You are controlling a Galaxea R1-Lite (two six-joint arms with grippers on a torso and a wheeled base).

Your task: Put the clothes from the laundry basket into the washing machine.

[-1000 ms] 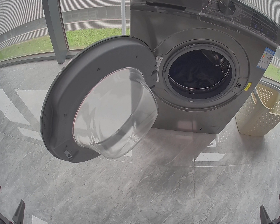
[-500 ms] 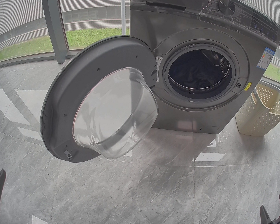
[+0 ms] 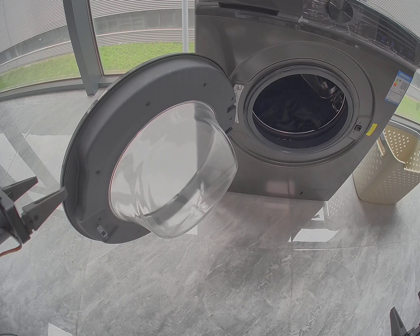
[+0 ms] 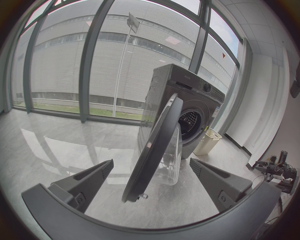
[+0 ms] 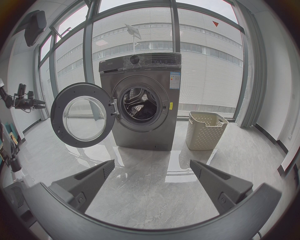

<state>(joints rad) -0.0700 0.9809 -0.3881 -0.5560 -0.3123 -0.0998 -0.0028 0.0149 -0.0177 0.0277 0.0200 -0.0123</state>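
The grey washing machine (image 3: 297,49) stands ahead with its round door (image 3: 145,148) swung wide open to the left. Dark clothes (image 3: 289,109) lie inside the drum. The cream laundry basket (image 3: 394,163) stands on the floor right of the machine; I see no clothes in it. My left gripper (image 3: 31,195) is open, raised at the left, its fingertips close to the door's outer edge. In the left wrist view the door (image 4: 156,143) is edge-on between the open fingers (image 4: 90,175). My right gripper (image 3: 411,313) is open, low at the right.
Grey marble floor (image 3: 212,289) spreads in front of the machine. Tall windows and a pillar (image 3: 81,35) stand behind on the left. In the right wrist view the machine (image 5: 140,103) and basket (image 5: 204,129) are some way off across the floor.
My left gripper has risen from the bottom left corner and turned toward the open door's edge. The right gripper, the machine and the basket have not moved.
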